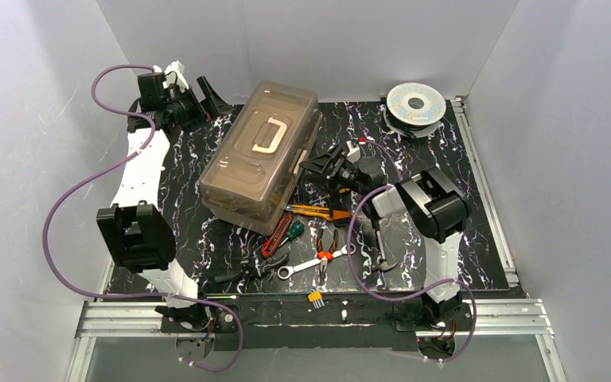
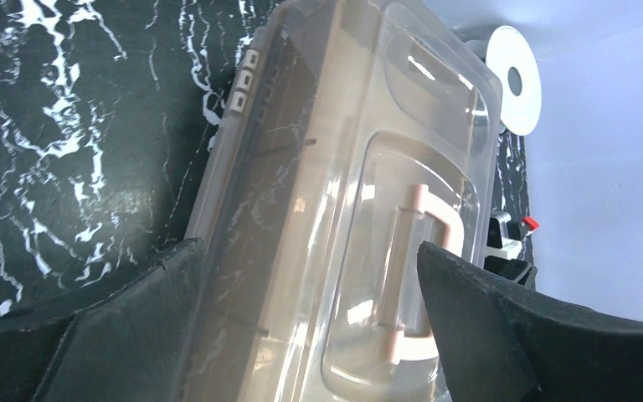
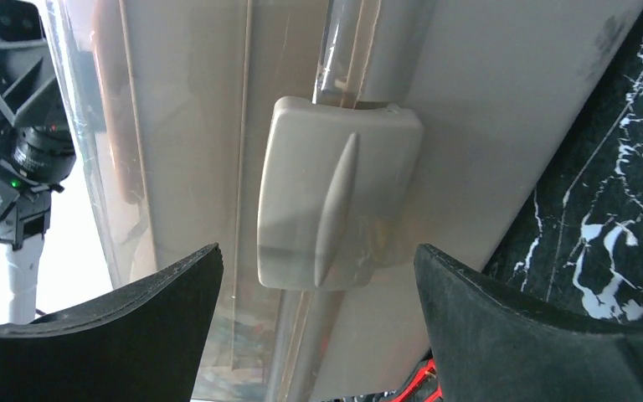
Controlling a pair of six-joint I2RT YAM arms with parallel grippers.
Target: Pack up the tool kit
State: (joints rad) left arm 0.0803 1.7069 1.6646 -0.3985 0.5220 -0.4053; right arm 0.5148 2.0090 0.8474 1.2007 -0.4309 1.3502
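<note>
With left gripper (image 2: 310,245) and right gripper (image 3: 316,251) spread empty, the latch (image 3: 335,201) of the toolbox (image 1: 239,179), framed by the right, is to be unclasped before loading.

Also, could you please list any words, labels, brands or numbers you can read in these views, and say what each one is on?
No text can be read in any view.
The toolbox and its latch show no lettering.
Any marks on the hand tools are too small to read.
</note>
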